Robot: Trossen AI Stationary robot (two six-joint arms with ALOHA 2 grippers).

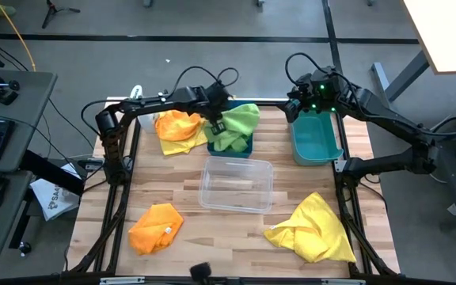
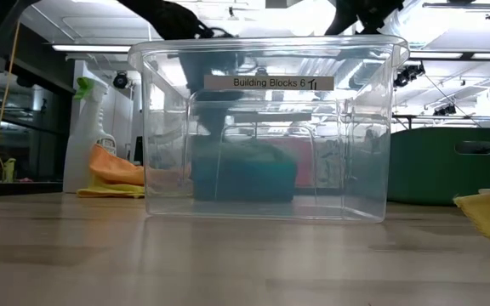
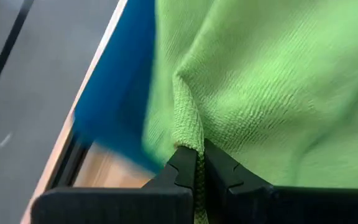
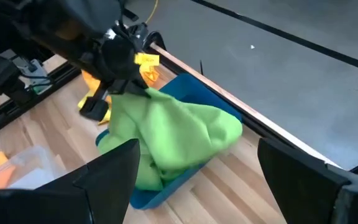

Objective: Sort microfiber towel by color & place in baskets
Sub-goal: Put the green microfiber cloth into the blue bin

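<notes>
Left wrist view shows left gripper [image 3: 196,163] pinching green towel [image 3: 272,93]

The left arm is stretched from its base at the table's left edge across the far side, its wrist bent down over the far middle. The left gripper [image 1: 217,124] is pointed downward, and its two dark fingers [image 3: 180,171] are pressed close together on a fold of the lime green towel [image 3: 260,93], which is pinched between them. The right arm is extended from the right side toward the far right corner, elbow raised, green lights lit on its wrist. The right gripper [image 4: 197,180] is held above the table, its fingers [image 4: 110,171] spread wide apart with nothing between them.
</notes>
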